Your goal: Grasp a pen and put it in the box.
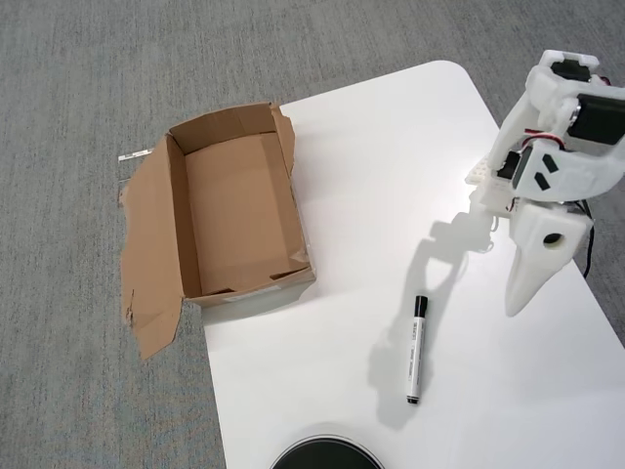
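The pen (417, 350), white-barrelled with a black cap at its upper end, lies flat on the white table (391, 166), running nearly top to bottom in the overhead view. The brown cardboard box (177, 220) stands open and empty at the table's left edge, its torn flaps splayed onto the carpet. My white gripper (515, 305) hangs above the table to the right of the pen and a little above it in the picture, well clear of it. Its fingers show as one tapered point with no gap, and it holds nothing.
Grey carpet (88, 98) surrounds the table on the left and top. A black round object (325, 456) sits at the bottom edge, below the pen. The arm's base and black cable (587, 259) stand at the table's right edge.
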You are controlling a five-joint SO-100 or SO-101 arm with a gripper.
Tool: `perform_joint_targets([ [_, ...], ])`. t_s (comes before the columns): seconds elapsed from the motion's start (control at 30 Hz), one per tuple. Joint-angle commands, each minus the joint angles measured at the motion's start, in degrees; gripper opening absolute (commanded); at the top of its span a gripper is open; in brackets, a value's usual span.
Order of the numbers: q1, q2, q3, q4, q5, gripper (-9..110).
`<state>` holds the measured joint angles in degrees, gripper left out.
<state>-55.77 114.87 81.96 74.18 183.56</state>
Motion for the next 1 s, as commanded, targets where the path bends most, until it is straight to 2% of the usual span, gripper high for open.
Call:
perform_joint_targets([
  [0.0, 0.22, -0.53, -1.19, 0.26, 31.68, 1],
  [0.3, 2.77, 0.09, -1.36, 0.18, 32.65, 1],
  [0.47, 6.81, 0.53, -1.27, 0.18, 39.51, 1],
  [0.67, 6.20, 2.29, -1.19, 0.26, 50.67, 1],
  [0.97, 7.16, 2.37, 0.75, 5.27, 51.99, 1],
])
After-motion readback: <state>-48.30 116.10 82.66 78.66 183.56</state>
